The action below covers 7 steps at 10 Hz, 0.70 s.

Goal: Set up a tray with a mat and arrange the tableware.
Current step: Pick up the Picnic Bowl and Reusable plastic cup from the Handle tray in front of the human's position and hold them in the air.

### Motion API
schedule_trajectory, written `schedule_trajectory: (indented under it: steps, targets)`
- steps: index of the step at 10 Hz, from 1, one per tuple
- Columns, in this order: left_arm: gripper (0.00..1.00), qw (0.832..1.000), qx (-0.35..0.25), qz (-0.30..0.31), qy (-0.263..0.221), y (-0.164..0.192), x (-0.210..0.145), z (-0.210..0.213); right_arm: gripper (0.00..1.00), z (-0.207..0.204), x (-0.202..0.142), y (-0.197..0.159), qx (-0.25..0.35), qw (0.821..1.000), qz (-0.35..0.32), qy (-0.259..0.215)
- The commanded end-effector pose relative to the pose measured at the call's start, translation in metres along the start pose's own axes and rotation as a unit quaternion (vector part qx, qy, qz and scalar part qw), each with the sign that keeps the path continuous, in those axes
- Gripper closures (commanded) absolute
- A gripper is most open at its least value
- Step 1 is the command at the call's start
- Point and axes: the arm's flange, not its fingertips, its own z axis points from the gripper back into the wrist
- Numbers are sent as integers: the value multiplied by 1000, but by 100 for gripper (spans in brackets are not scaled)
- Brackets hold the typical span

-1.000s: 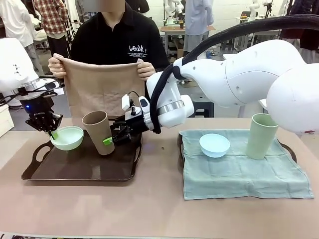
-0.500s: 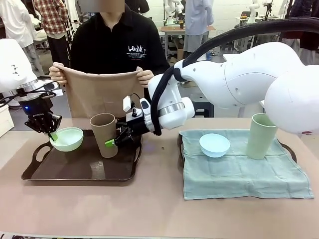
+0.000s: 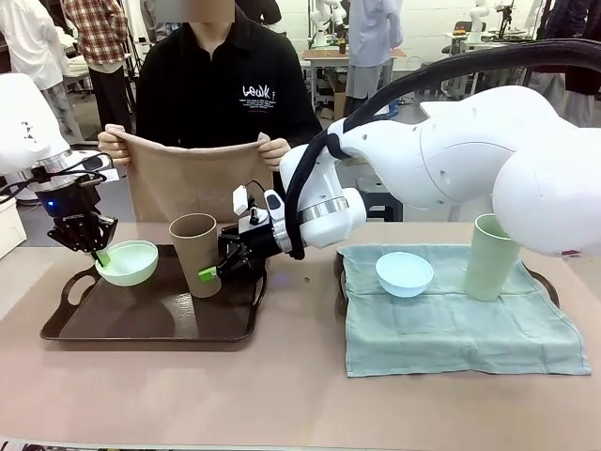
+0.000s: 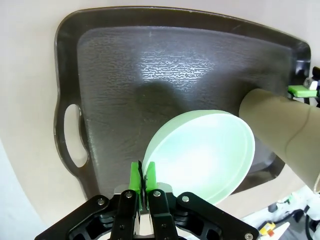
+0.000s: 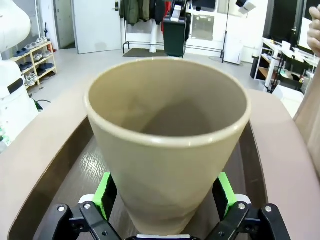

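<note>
A tan brown tumbler (image 3: pixel 195 254) (image 5: pixel 167 145) stands upright on the dark tray (image 3: pixel 141 321) (image 4: pixel 165 65) at the left. My right gripper (image 3: pixel 208 271) (image 5: pixel 165 192) is open, with one green pad on each side of the tumbler's lower part. My left gripper (image 3: pixel 97 251) (image 4: pixel 142 176) is shut on the rim of the mint green bowl (image 3: pixel 127 261) (image 4: pixel 200 155) and holds it tilted over the tray's left part. Behind the tray, a person's two hands hold up a tan mat (image 3: pixel 192 178). A light blue bowl (image 3: pixel 405 272) and a pale green tumbler (image 3: pixel 493 256) rest on the right.
A second dark tray (image 3: pixel 547 282) on the right carries a grey-green mat (image 3: pixel 460 334) under the blue bowl and the green tumbler. My bulky right arm (image 3: pixel 451 150) reaches across the middle of the table. Bare table lies along the front edge.
The tan tumbler went from tilted in my right gripper to upright on the tray, and the jaws have opened. The person lowered the mat a little. My left gripper stays put.
</note>
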Motion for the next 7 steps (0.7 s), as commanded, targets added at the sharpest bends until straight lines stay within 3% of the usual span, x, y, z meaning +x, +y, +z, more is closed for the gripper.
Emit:
schedule_trajectory:
  steps: [1,4,5,6,7]
  targets:
    - [100,1000,-7,-6,5,3,-1,-1,0,-9,0,-6,-3,1000,16,-26]
    - [100,1000,-9,-3,5,4,-1,-2,0,-18,0,-11,11,999,26,-40]
    - [100,1000,-10,-4,5,4,-1,-2,60,-18,0,-12,11,999,31,-40]
    - [100,1000,-11,-4,5,4,-1,-2,60,-18,0,-11,11,999,31,-39]
    - [100,1000,-11,-4,6,4,-1,-2,100,-18,0,-11,11,999,32,-37]
